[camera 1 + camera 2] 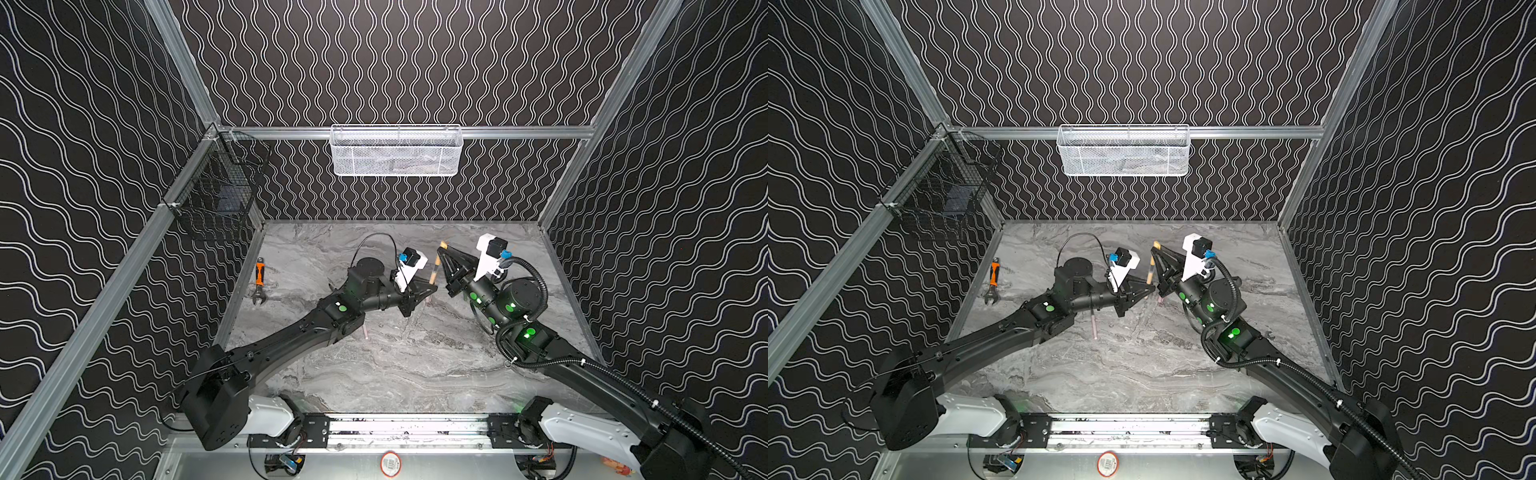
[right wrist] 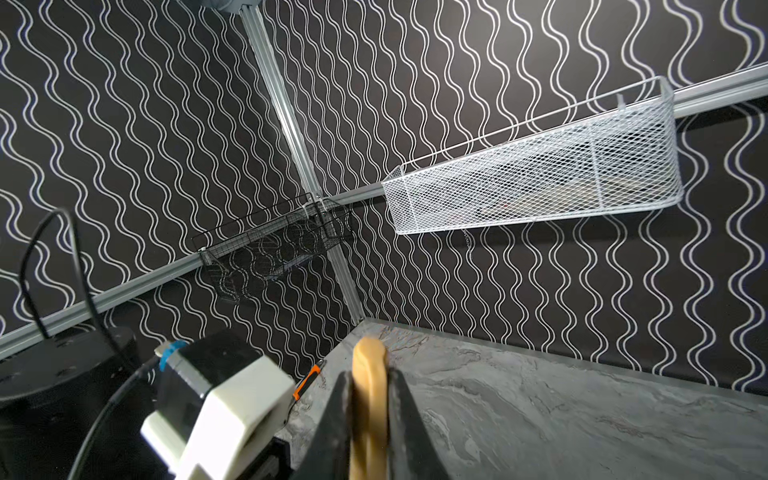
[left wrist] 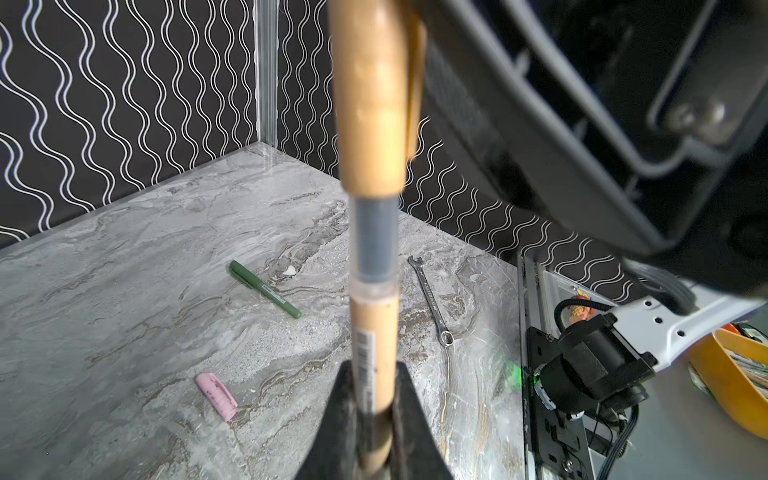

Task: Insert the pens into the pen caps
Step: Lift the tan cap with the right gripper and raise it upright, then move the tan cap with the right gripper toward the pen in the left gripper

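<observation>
Gold-tan slim plastic pen (image 3: 374, 340) stood clamped in left gripper (image 3: 372, 370) above grey marbled tabletop (image 3: 124, 291). Right gripper (image 2: 370, 376) pinched stubby gold-tan cap (image 3: 370, 104), only partly pushed on. Dark green pen (image 3: 266, 289) looked capped; pale pink cap (image 3: 217, 397) lay loose.

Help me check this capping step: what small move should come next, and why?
Probably press the gold-tan cap, pinched in the right gripper, further along the gold-tan pen that the left gripper clamps. Cap and pen look lined up, but the pen's dark section beside the cap is exposed, so it seems not fully seated.
</observation>
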Action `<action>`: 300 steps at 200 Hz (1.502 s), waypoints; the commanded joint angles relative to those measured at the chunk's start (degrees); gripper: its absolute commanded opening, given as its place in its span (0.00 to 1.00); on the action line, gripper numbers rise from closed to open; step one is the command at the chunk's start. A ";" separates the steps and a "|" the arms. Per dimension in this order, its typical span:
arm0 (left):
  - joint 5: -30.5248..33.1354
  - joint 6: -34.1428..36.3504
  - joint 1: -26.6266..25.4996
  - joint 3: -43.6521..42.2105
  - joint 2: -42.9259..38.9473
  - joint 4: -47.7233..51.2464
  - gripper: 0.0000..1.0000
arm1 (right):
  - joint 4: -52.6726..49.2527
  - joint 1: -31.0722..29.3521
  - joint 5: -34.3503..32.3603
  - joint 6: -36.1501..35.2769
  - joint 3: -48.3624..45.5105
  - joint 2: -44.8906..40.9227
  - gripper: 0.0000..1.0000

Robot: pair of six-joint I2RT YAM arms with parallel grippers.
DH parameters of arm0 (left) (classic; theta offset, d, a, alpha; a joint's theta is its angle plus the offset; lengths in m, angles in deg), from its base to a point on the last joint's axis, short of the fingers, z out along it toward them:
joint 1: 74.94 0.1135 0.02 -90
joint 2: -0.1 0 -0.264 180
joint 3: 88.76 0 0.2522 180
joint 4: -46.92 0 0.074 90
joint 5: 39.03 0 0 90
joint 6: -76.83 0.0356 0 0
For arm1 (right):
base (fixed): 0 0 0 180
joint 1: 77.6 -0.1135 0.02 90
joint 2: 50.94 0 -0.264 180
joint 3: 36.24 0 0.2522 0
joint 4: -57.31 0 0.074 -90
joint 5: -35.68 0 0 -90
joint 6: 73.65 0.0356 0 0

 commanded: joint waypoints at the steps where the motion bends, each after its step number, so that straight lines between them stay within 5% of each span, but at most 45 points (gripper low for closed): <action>1: 0.47 0.48 0.03 -0.19 -0.25 -2.30 0.00 | 0.52 -0.03 -0.70 0.78 -0.81 -0.42 0.17; 114: 2.59 0.79 0.03 -0.20 -0.26 -1.92 0.00 | -5.92 -1.81 0.48 1.50 -0.96 -4.26 0.37; 174: 16.40 5.11 -0.05 -0.21 -2.40 1.83 0.00 | -20.67 -1.79 -6.05 4.28 -1.86 -8.51 0.55; 199: 20.05 8.06 -0.09 0.06 -3.09 3.47 0.00 | -26.55 -1.79 -2.61 1.93 1.63 -8.12 0.50; 226: 17.31 8.44 -0.05 0.77 -2.73 4.24 0.00 | -34.63 -0.80 3.83 -1.90 10.34 -5.51 0.49; 300: 13.25 7.51 -0.05 0.66 -2.73 3.56 0.00 | -33.51 7.31 21.69 -3.13 20.94 4.41 0.45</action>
